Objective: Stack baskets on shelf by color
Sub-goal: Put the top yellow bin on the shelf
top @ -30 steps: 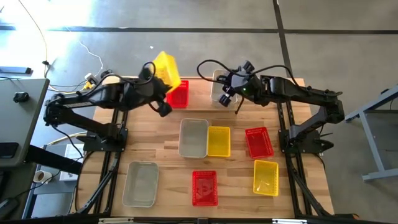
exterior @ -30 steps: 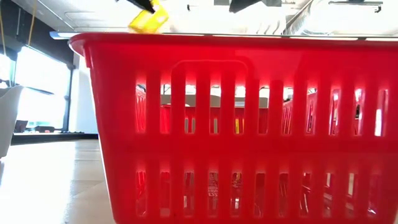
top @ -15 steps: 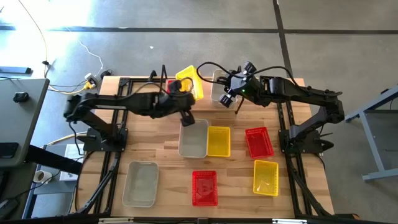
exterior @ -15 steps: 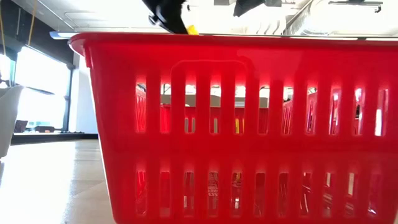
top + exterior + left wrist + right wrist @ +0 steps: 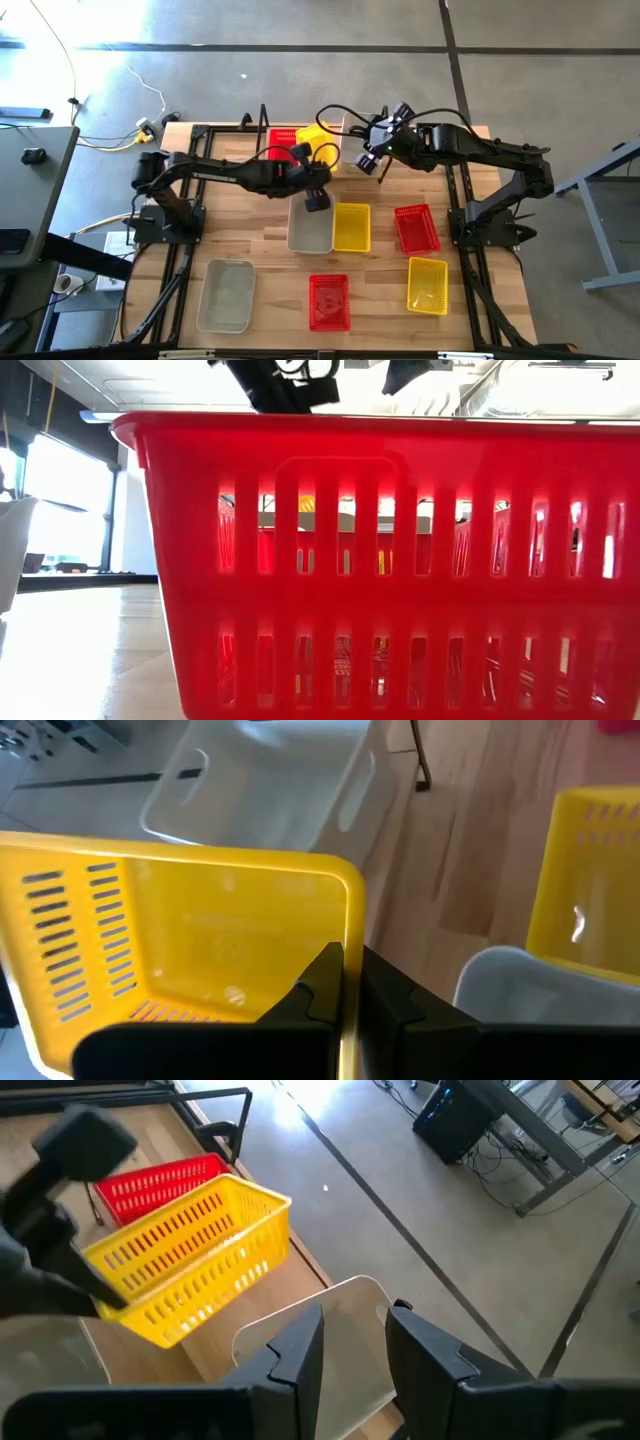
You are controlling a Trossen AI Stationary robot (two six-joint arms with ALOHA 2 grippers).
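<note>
Since a second ago our left gripper [image 5: 318, 172] has swung the yellow basket [image 5: 318, 142] from high beside the red basket on the shelf [image 5: 284, 135] across to the shelf's middle bay, just beside that red one and now low over the shelf [image 5: 215, 131]. Our fingers are pinched tight on the yellow basket's rim, as the left wrist view shows [image 5: 345, 982]. Beyond the yellow one, at the shelf's far end from the red, sits the grey-white basket [image 5: 352, 138], with our right gripper [image 5: 352, 1342] hovering over its rim, jaws part open and, as far as we can tell, gripping nothing. To set it well, we should level the tilted basket, keep it clear of its neighbours, lower it flat, then release. The right arm has barely shifted.
</note>
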